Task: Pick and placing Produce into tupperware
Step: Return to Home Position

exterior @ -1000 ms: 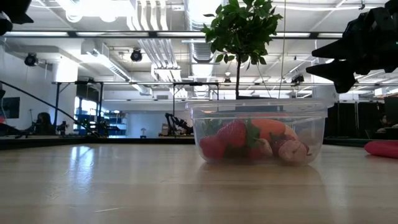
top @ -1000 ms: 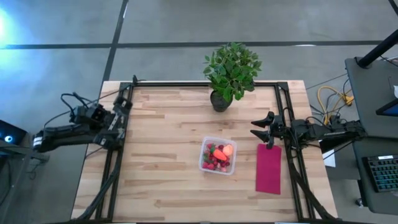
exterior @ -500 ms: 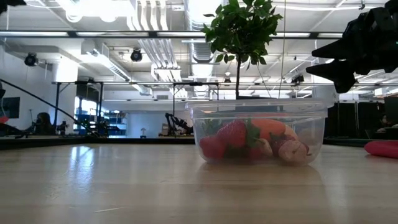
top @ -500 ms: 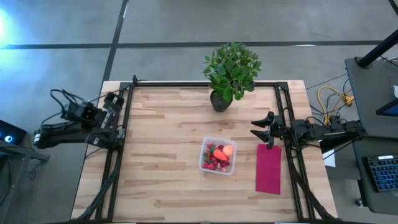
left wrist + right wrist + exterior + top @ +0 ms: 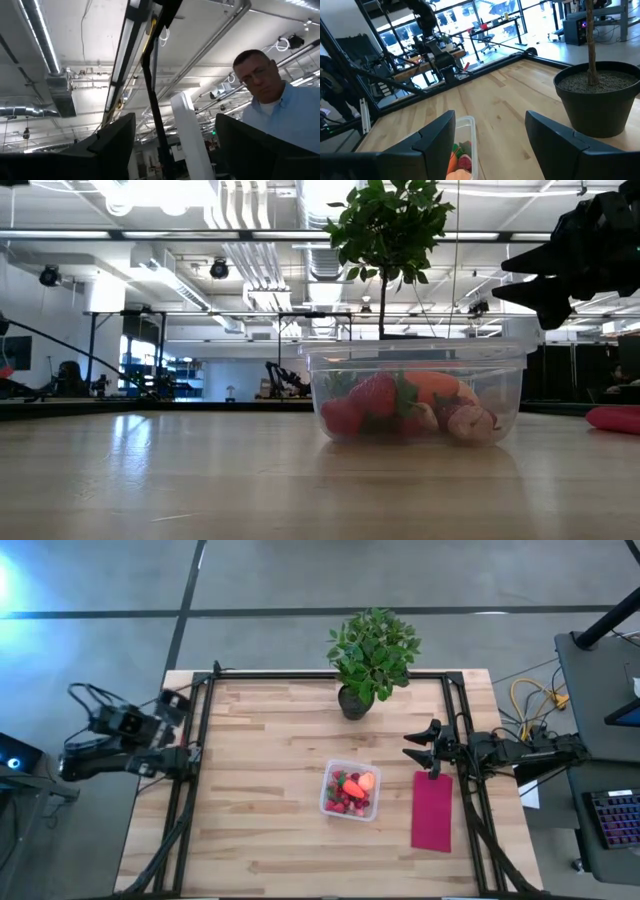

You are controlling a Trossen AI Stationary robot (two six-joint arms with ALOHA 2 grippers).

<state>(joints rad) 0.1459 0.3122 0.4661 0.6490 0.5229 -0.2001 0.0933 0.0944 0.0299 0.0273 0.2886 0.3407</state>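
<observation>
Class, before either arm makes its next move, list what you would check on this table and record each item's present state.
1. Produce inside the tupperware: ok.
2. Tupperware upright on the table: ok.
3. Left gripper open and empty, at the table's left edge: ok.
4. Right gripper open and empty, near the magenta cloth: ok.
5. Person seen in the left wrist view clear of that arm: cannot tell.

The left gripper (image 5: 175, 124) was aimed up at a white industrial ceiling (image 5: 95, 45), its two dark fingers (image 5: 112, 142) spread wide apart with nothing between them. Beyond the gap stood a white upright post (image 5: 189, 132) and a thin black pole (image 5: 152, 95). Past one finger showed a person in a pale blue collared shirt (image 5: 295, 125). Long light strips (image 5: 35, 35) and a grey boxy duct (image 5: 62, 97) ran overhead.
</observation>
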